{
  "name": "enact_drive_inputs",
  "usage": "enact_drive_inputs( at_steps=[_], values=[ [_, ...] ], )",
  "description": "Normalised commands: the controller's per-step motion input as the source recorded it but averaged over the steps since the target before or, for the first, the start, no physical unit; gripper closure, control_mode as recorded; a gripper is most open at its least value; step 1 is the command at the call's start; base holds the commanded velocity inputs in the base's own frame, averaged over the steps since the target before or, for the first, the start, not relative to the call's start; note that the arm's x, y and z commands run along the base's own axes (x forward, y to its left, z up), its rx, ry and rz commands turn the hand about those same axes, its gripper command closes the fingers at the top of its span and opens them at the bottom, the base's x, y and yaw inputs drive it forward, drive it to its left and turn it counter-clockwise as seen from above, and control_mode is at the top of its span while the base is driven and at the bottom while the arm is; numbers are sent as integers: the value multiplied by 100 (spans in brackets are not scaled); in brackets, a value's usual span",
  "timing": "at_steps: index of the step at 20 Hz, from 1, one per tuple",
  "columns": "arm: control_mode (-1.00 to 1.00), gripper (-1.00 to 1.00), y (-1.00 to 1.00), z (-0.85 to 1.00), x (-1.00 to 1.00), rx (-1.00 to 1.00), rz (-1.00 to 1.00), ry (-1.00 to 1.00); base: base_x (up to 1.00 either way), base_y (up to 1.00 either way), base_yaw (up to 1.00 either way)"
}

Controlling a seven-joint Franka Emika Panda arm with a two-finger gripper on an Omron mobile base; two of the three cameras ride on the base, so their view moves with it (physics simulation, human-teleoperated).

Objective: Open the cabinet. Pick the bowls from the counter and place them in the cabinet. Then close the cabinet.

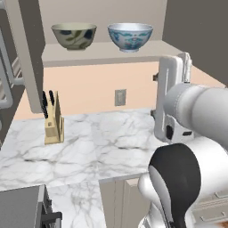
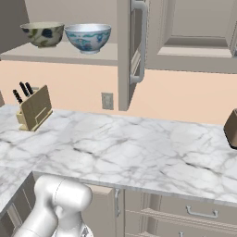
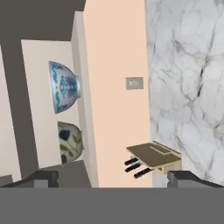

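Both bowls now sit inside the cabinet point(image 1: 107, 53), side by side on its bottom shelf. In the left base view they are at the top of the frame: the olive-beige bowl point(image 1: 74, 36) left of centre, the pale blue-white bowl point(image 1: 130, 37) just right of it, near each other but not touching. The right base view shows the same pair in its upper left corner, and the hand view, rolled on its side, has them stacked at its left.

The cabinet is open. The right door point(image 2: 134, 51) stands swung out edge-on at the top centre of the right base view, its long bar handle point(image 2: 141, 44) facing the camera. The left door point(image 1: 26, 53) hangs open as a tall panel at the left of the left base view.

The marble desk point(image 1: 102, 142) across the middle of both base views carries no bowl; a knife block point(image 1: 53, 119) stands at its left, and a dark object point(image 2: 231, 128), too cropped to name, sits at the far right edge of the right base view.

The gripper point(image 3: 111, 177) is empty, its finger tips point(image 3: 43, 178) spread wide apart at the bottom corners of the hand view.

So, as I judge it, opening and both placements are done. What remains is closing the two doors.
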Motion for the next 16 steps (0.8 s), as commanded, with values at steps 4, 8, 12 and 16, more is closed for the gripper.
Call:
enact_drive_inputs(
  at_steps=[4, 8, 12, 16],
  values=[
    [-100, -100, 73, 0, -37, 0, 0, 0, 0, 0, 0],
    [-100, -100, 52, 5, -29, 0, 3, 0, 0, 0, 0],
    [-100, -100, 37, 9, -33, 0, 8, 0, 0, 0, 0],
    [-100, -100, 49, 9, -36, 0, 9, 0, 0, 0, 0]
  ],
)
